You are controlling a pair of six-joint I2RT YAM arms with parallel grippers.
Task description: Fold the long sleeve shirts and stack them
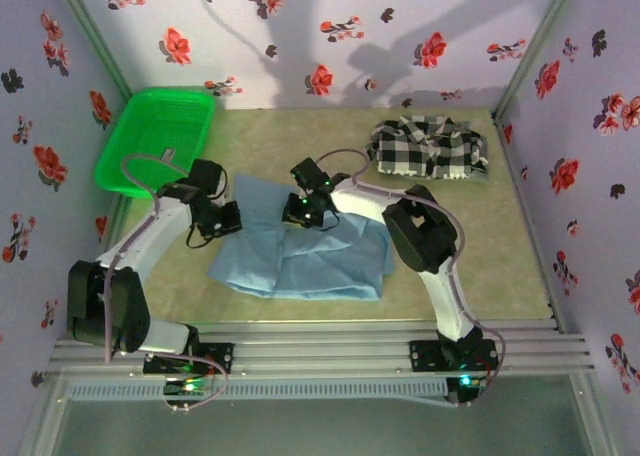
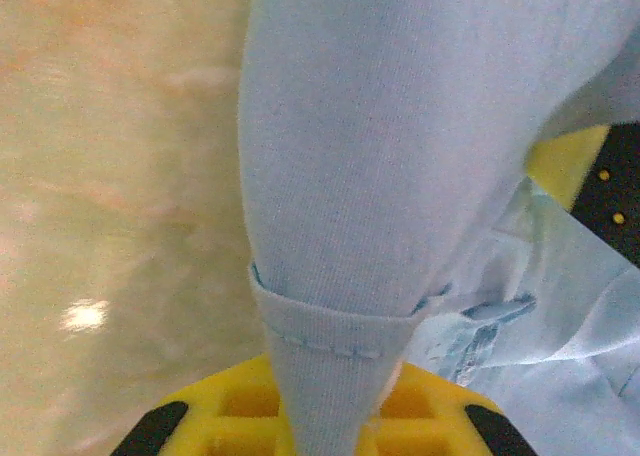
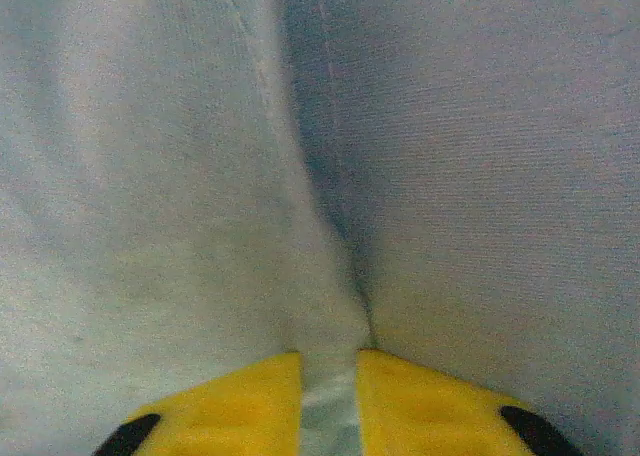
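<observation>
Mid-fold: light blue shirt (image 1: pixel 310 261) lies at table centre. Left gripper (image 2: pixel 328 416) clamped on its hem, right gripper (image 3: pixel 330 396) letting go of a fold. Checked shirt (image 1: pixel 430 146) lies far right. Next, likely: carry both edges across evenly.

Dim purple-tinted light, blurry wrist close-ups

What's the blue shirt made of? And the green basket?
The blue shirt looks like soft, matte woven cloth: it creases, and the left wrist view shows fine weave and a stitched hem. The green basket looks like bright plastic, probably: stiff, latticed walls.
</observation>
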